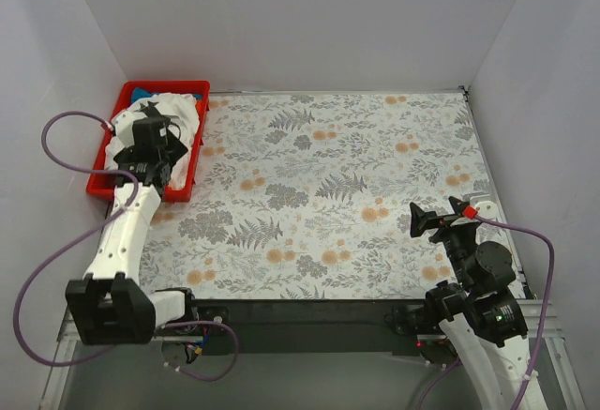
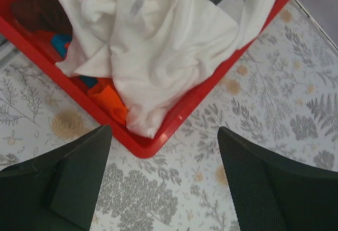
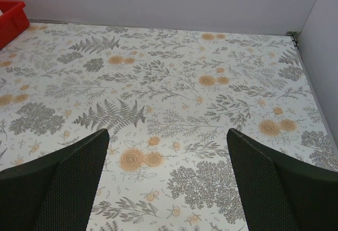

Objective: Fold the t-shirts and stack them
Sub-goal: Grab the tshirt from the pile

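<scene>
Two sets of jaws are mine, and both stand spread wide with nothing between them. The floral table covering (image 1: 356, 194) fills the middle. At its far left corner sits the red bin (image 1: 105, 188), heaped with crumpled t-shirts: a big white t-shirt (image 2: 169, 40) on top, orange-red cloth (image 2: 111, 101) and blue cloth (image 2: 60, 43) peeking out beneath it. My left gripper (image 2: 165, 133) hangs over the bin's corner. My right gripper (image 3: 168, 133) hovers above the covering at the near right, well apart from the bin.
</scene>
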Controlling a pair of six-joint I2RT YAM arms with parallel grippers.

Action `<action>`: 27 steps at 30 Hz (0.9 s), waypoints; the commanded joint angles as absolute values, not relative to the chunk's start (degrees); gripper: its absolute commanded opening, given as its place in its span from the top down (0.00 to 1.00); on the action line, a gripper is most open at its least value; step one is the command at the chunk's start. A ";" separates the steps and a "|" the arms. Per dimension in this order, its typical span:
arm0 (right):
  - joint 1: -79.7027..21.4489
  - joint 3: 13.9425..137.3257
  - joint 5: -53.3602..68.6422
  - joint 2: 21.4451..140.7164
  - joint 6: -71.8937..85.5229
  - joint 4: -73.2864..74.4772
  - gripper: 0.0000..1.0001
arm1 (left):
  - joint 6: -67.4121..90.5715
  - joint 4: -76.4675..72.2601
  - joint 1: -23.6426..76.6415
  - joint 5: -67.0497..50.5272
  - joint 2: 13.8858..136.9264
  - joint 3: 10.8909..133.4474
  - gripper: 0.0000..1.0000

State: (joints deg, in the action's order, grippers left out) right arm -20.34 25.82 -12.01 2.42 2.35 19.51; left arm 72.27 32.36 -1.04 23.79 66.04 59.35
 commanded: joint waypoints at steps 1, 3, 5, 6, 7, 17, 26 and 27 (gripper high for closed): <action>-20.65 27.16 -12.04 0.79 2.90 16.96 0.02 | 72.16 26.02 -2.98 32.87 73.37 65.81 0.20; -20.57 27.07 -12.56 0.53 3.08 16.96 0.02 | 72.60 23.66 -4.04 34.80 77.33 68.10 0.21; -20.65 27.07 -12.57 0.35 3.16 16.88 0.02 | 72.25 21.28 -5.44 36.20 82.16 70.57 0.22; -20.65 27.07 -12.66 0.35 3.16 16.79 0.01 | 72.07 19.18 -5.80 36.99 83.57 71.27 0.22; -20.65 26.98 -12.83 0.35 3.16 16.79 0.02 | 71.90 18.73 -6.58 37.35 86.72 73.02 0.23; -20.57 26.54 -12.92 1.76 3.25 16.61 0.02 | 70.14 17.31 -9.23 37.18 101.07 81.56 0.24; -20.65 26.63 -11.43 2.81 3.08 16.44 0.02 | 69.61 16.87 -9.32 36.74 103.97 80.86 0.79; -20.65 26.54 -11.43 2.81 3.08 16.44 0.02 | 69.61 16.96 -9.40 36.56 103.97 80.69 0.88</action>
State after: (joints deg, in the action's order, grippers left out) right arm -20.34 25.82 -11.79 2.46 2.83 19.33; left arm 70.37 17.61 -9.26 35.57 104.62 79.55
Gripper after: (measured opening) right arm 0.984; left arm 0.199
